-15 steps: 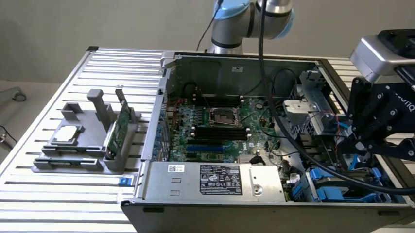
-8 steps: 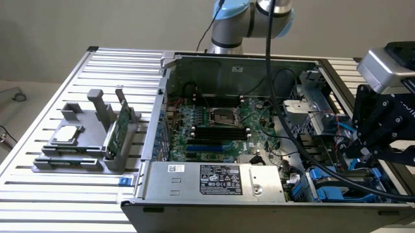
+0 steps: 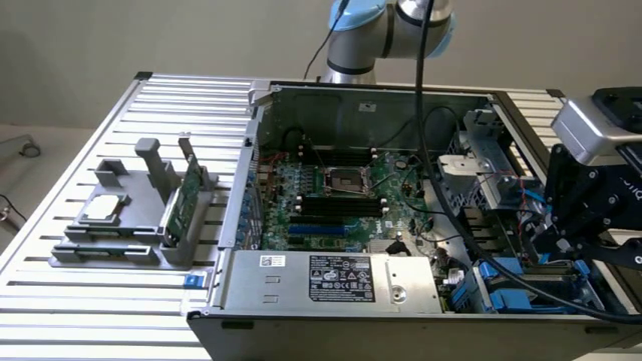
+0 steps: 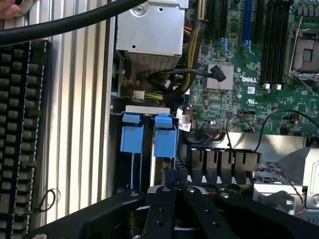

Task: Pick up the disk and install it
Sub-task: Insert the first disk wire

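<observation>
Two blue plastic carrier ends stand side by side in the drive bay of the open computer case (image 3: 240,188). The carrier (image 4: 165,135) nearer my fingertips frames the disk, which sits edge-on in its slot with its silver body hidden. The blue carriers (image 3: 513,295) also show in the exterior view at the case's right front corner. My gripper (image 4: 177,185) hangs shut directly over that bay, tips close to the carrier's end, with nothing between the fingers. In the exterior view the gripper (image 3: 554,242) is on the right, low inside the case.
A grey fixture (image 3: 110,252) on the slotted table at the exterior view's left holds a square silver chip (image 3: 105,209) and an upright green card (image 3: 180,203). The power supply (image 3: 331,278), motherboard (image 3: 341,195) and a thick black cable (image 3: 441,188) crowd the case. A keyboard (image 4: 20,124) lies beside it.
</observation>
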Robot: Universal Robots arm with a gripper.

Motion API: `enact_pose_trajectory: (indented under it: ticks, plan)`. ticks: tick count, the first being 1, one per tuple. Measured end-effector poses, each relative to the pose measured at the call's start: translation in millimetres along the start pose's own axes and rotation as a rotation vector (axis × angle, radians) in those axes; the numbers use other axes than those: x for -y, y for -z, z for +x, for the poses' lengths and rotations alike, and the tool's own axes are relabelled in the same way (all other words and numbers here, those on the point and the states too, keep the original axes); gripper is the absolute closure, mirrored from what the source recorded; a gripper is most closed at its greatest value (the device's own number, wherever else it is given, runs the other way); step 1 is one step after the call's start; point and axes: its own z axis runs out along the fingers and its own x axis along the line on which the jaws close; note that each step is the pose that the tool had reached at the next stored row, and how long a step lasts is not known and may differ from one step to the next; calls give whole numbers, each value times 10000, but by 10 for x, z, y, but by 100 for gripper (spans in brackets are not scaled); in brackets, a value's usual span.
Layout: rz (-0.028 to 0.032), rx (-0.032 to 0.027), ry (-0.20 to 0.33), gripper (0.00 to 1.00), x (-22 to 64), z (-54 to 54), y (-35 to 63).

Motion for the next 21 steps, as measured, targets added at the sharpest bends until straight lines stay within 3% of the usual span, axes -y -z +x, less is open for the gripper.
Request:
enact_pose_trajectory:
  ticks: [10, 21]
  plan:
    - [-3, -1, 58, 89, 66, 36, -177]
    - [-5, 2, 67, 89, 76, 124, -348]
